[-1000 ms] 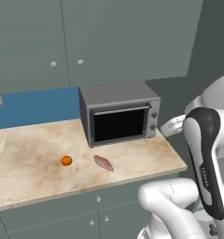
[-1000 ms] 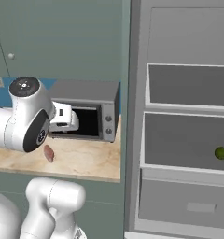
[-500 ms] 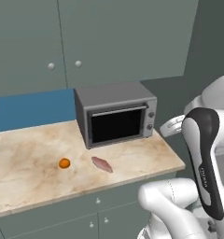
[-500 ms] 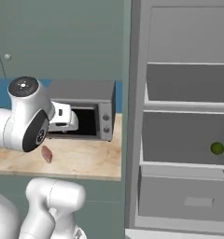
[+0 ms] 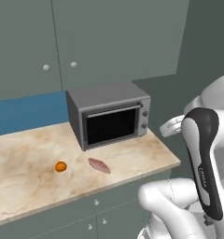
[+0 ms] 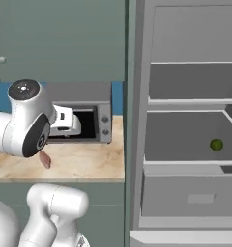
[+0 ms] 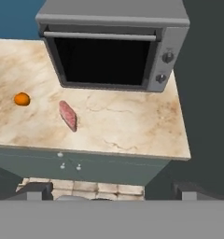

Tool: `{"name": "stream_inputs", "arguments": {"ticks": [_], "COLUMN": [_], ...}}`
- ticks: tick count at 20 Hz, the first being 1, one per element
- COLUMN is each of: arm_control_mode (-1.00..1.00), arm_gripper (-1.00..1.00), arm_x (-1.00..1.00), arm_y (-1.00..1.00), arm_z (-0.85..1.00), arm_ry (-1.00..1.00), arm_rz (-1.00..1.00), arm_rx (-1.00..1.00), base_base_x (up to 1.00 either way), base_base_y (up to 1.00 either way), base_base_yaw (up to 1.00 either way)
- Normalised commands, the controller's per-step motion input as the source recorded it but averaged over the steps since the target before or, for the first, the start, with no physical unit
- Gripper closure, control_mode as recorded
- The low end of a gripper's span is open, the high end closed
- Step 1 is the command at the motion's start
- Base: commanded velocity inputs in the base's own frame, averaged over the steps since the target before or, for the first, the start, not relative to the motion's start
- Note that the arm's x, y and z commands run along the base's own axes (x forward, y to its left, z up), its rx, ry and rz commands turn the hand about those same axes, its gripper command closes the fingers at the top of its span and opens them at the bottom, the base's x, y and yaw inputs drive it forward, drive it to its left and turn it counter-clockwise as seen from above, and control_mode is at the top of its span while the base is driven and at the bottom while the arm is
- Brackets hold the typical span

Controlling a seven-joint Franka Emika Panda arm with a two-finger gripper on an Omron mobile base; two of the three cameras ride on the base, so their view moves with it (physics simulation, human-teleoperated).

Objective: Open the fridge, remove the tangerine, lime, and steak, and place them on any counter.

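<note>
Open fridge (image 6: 185, 144), lime (image 6: 216, 144) on middle shelf, alone

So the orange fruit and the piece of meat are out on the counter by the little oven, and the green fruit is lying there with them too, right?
Not quite. The tangerine and the steak do lie on the counter in front of the microwave, but the lime is not with them: the right base view shows it sitting on a shelf inside the open fridge.
</note>
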Motion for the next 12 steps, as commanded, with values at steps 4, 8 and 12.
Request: {"name": "stream_inputs", "arguments": {"ticks": [4,8,12], "arm_control_mode": [1.00,1.00,1.00], "arm_gripper": [-1.00,-1.00,-1.00], "arm_x": [0.00,0.00,0.00], "arm_y": [0.00,0.00,0.00], "arm_z": [0.00,0.00,0.00], "arm_ry": [0.00,0.00,0.00], "arm_rz": [0.00,0.00,0.00], "arm_rx": [0.00,0.00,0.00], "base_base_x": [-1.00,-1.00,-0.93], "base_base_y": [-0.18,-0.38,-0.42], "base_base_yaw": [-0.31,-0.26,-0.20]}}
